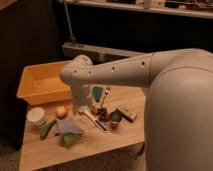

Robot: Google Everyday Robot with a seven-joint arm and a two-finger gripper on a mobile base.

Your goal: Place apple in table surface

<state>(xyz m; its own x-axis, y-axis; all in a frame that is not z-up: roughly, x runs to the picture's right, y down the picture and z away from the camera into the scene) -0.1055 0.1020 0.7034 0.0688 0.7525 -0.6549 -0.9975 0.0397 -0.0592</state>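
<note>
Sitting on worktop (107, 144): 1 apple (61, 111), 1 cup (36, 116), 1 cucumber (48, 128), 1 bin (42, 82) at back-left. Claw (96, 103) is hovering right of apple; open/closed: can't tell.

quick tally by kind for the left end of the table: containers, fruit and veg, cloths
containers: 2, bin and cup
fruit and veg: 2, apple and cucumber
cloths: 1, cloth
total: 5
pincer hangs well above the table, just right of the apple

An orange bin (42, 82) sits behind a white cup (36, 116), a long green vegetable (48, 128) and a bluish cloth (68, 129).
</note>
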